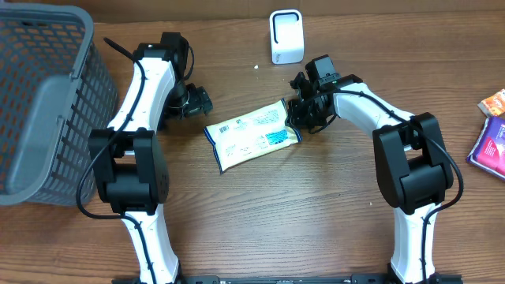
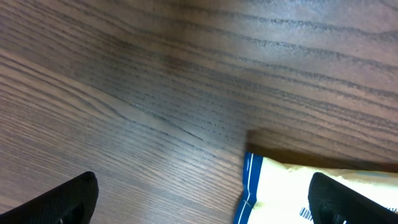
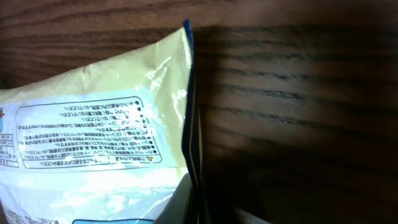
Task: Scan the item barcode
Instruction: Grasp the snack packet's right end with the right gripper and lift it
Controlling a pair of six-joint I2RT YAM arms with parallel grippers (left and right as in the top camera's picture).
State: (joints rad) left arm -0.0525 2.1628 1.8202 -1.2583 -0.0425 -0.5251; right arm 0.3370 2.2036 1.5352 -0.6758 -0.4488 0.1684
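Observation:
The item is a cream and blue snack packet lying flat in the middle of the wooden table. My right gripper is at its right end, shut on the packet's blue sealed edge, which runs down between the jaws at the bottom of the right wrist view. The left gripper hovers open at the packet's left end. One of its fingers is over the packet and the other over bare wood. A bit of barcode shows beside that finger. The white scanner stands at the back.
A grey mesh basket fills the left side of the table. Colourful packets lie at the right edge.

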